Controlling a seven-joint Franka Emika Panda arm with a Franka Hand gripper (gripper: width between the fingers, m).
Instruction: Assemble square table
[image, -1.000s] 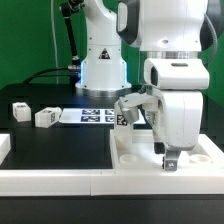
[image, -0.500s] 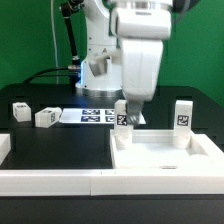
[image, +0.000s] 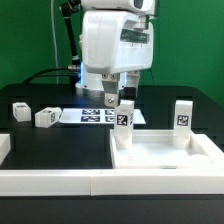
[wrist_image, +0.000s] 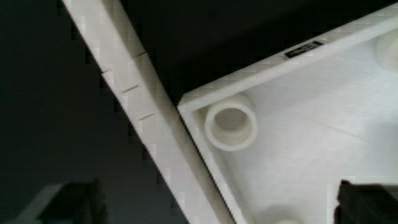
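Leftward and up from the near right corner the arm has swung; its jaws now hang spread and empty above the upright leg (image: 123, 118) at the far corner of the square top (image: 160, 152), on the exterior view's left. Another leg (image: 182, 114) stands at the far right corner. Two loose legs (image: 20, 111) (image: 45, 117) lie on the table (image: 60, 150).
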